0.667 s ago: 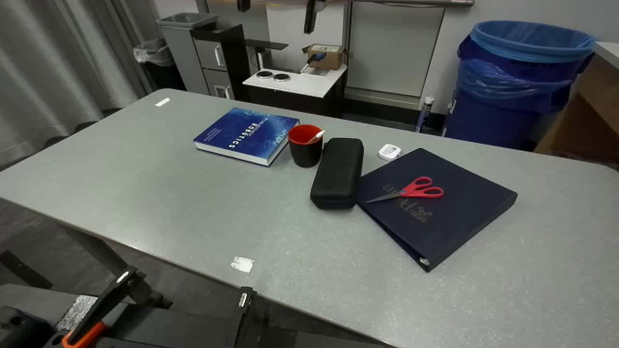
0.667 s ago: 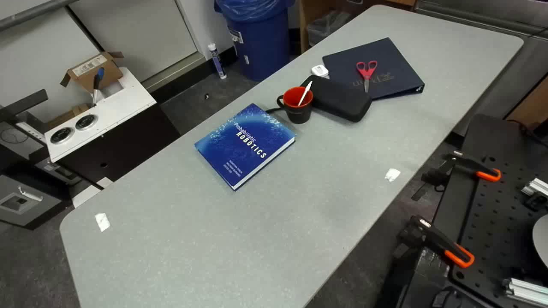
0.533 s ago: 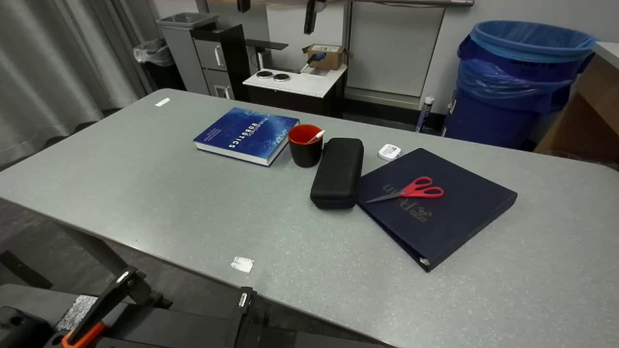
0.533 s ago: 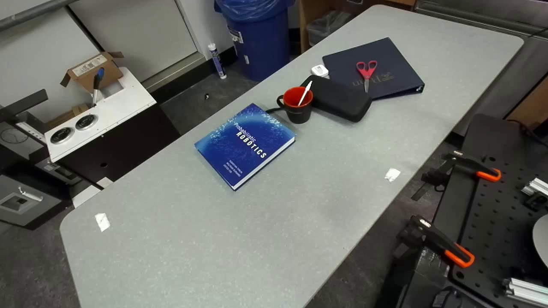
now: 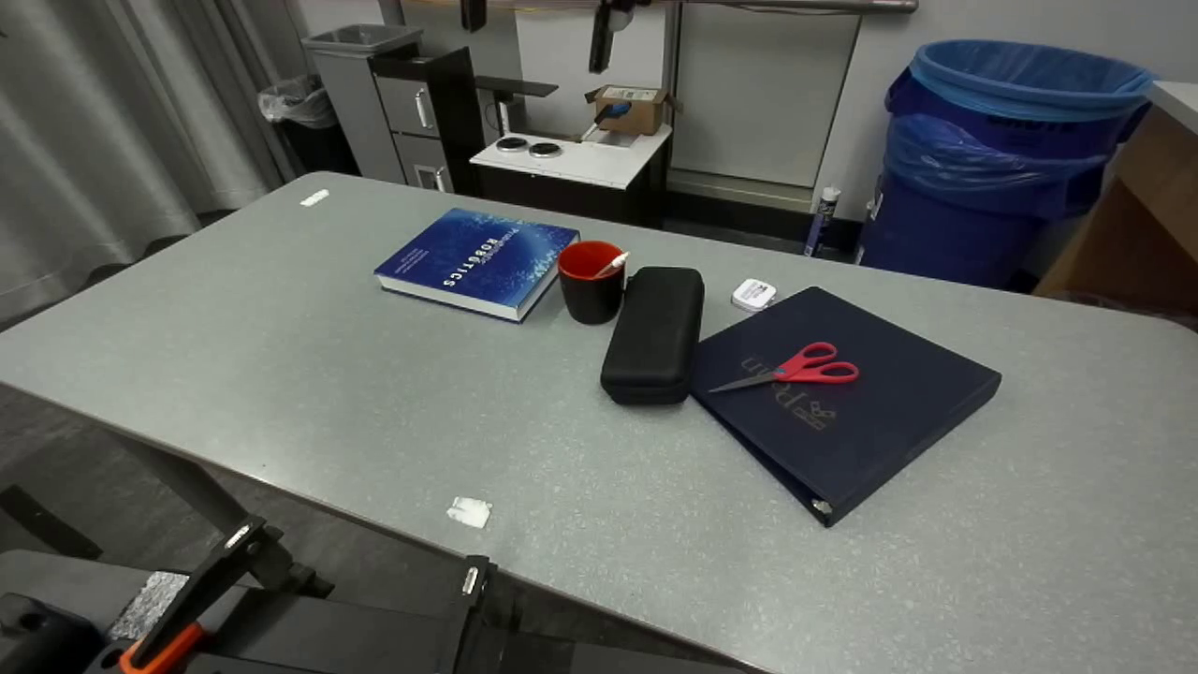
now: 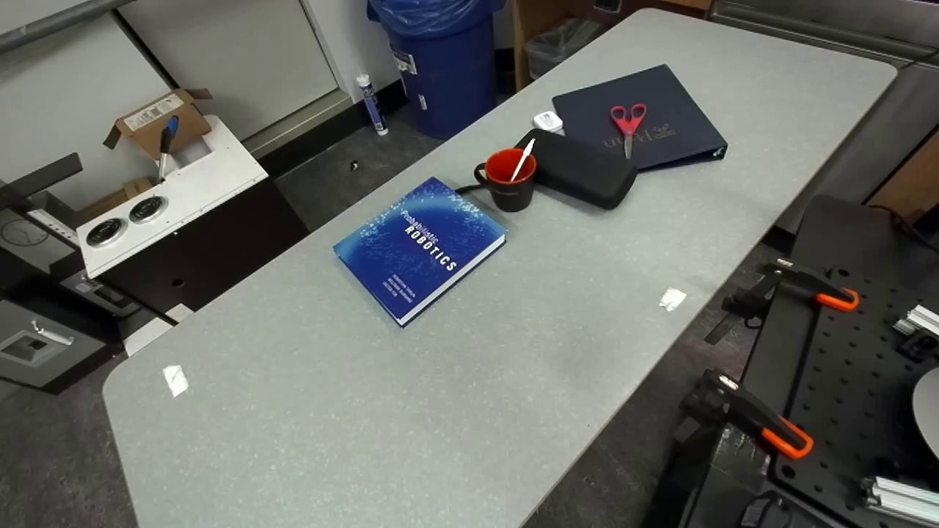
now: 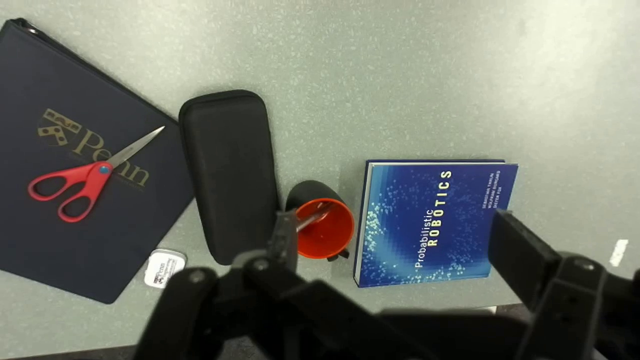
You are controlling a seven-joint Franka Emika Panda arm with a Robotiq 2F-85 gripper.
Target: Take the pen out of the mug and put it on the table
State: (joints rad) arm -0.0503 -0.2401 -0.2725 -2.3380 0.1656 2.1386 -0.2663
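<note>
The mug (image 5: 591, 301) is black outside and red inside. It stands upright on the grey table (image 5: 393, 402) and shows in an exterior view (image 6: 511, 196) and the wrist view (image 7: 327, 239). The pen (image 6: 523, 159) is thin and whitish. It leans in the mug with its upper end above the rim, also seen in an exterior view (image 5: 614, 263). In the wrist view the pen (image 7: 312, 217) is partly hidden behind a finger. My gripper (image 7: 395, 215) is open and empty, high above the table. Its fingertips show at the top of an exterior view (image 5: 538, 36).
A black case (image 5: 655, 335) lies close beside the mug. A blue book (image 6: 422, 249) lies on the mug's other side. Red-handled scissors (image 5: 796, 367) rest on a dark binder (image 5: 870, 412). A small white box (image 5: 753, 294) sits near the binder.
The gripper's fingertips have come down very slightly in an exterior view. The pen, mug and other things on the table have not moved.
</note>
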